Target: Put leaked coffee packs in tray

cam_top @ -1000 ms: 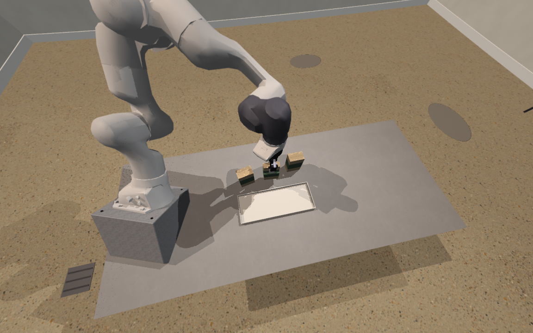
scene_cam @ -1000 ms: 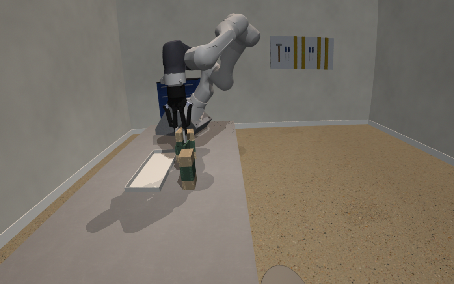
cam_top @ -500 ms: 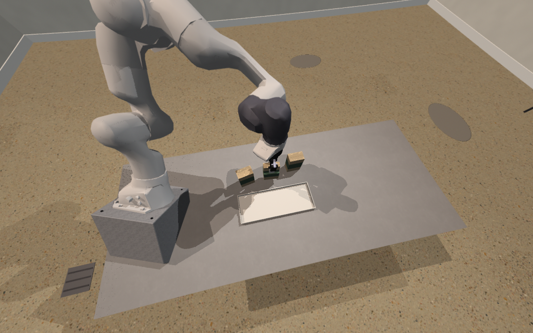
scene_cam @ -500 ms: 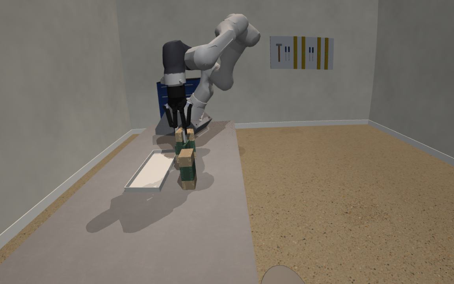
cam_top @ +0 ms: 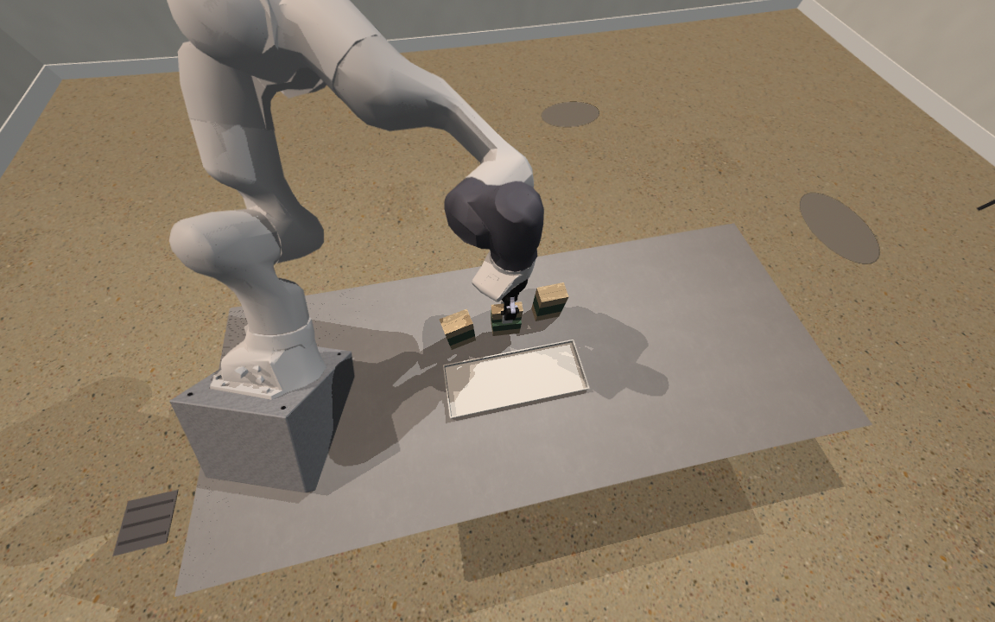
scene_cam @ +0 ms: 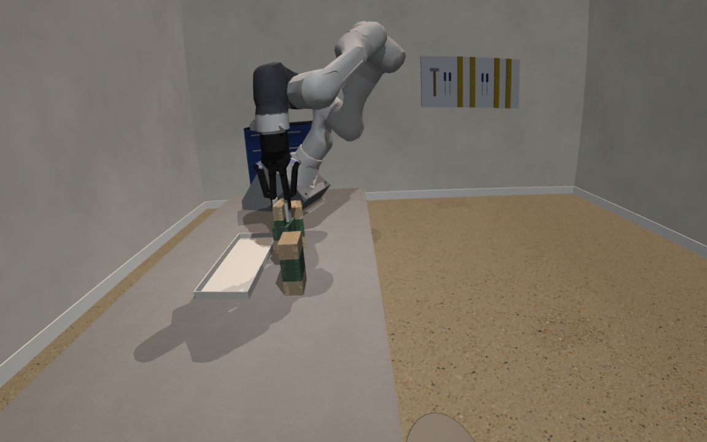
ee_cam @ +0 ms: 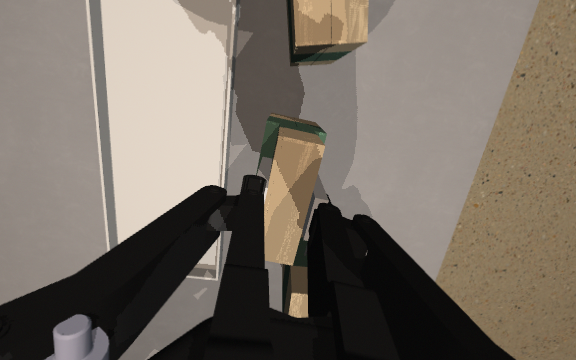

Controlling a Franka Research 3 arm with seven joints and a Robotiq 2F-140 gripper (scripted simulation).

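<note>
Two coffee packs stand on the grey table [cam_top: 718,325] with a third held between them, just beside the white tray [cam_top: 515,378]. Gripper [ee_cam: 283,220] is clamped on the middle pack [ee_cam: 293,190], fingers pressed on its two big flat sides. That pack appears raised off the table, though the exterior view is too crowded to be sure. Near pack [scene_cam: 291,258] and far pack [cam_top: 457,326] stand upright, apart from the gripper. Tray holds no pack.

Premises read as a workshop. A tool board [scene_cam: 469,82] with hammer and screwdrivers hangs on the grey wall; a blue cabinet [scene_cam: 250,156] stands behind the arm [scene_cam: 339,65].
</note>
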